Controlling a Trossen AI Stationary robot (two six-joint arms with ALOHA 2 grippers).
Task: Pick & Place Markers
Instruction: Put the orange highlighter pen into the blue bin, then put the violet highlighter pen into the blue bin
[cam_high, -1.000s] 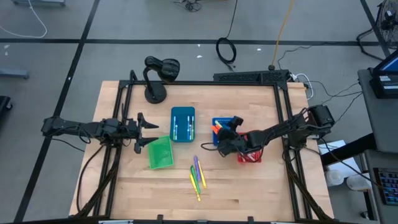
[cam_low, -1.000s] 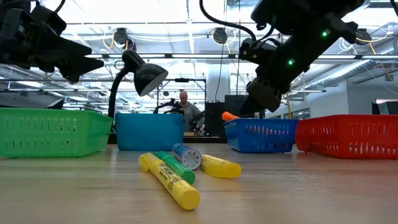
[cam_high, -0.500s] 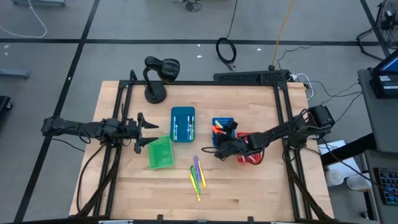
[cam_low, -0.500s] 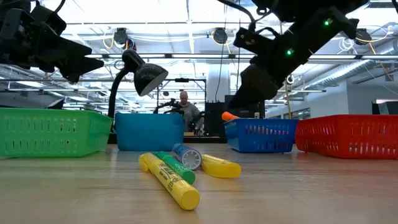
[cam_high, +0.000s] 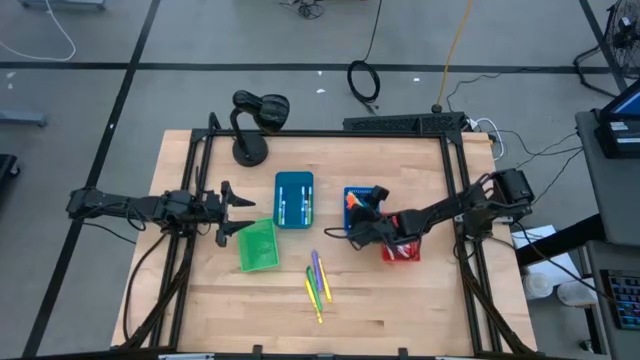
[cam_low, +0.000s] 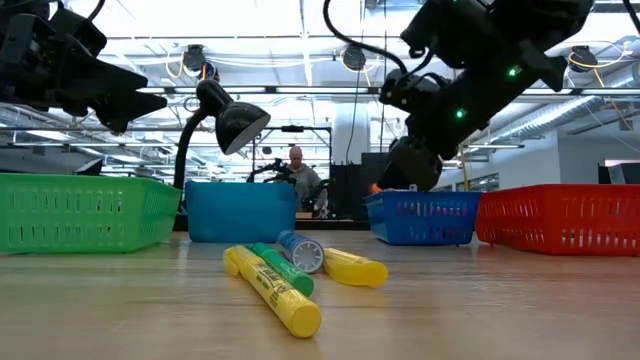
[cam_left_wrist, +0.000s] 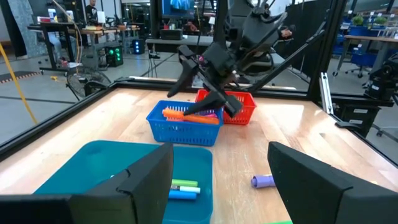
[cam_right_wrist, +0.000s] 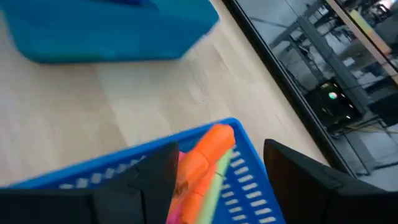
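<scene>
Four loose markers (cam_high: 318, 278), yellow, green and purple, lie flat in a cluster on the worktop (cam_high: 400, 310), just in front of the teal bin (cam_high: 294, 200). Three more lie flat inside that bin, and orange ones (cam_right_wrist: 202, 158) lie piled in the blue bin (cam_high: 352, 196) beside it.

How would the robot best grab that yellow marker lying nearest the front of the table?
Probably from straight above, fingers closing across the middle of the yellow marker. It lies flat on the table, close beside the green marker, so mid-barrel, crosswise, is likely the steadiest grip.
</scene>
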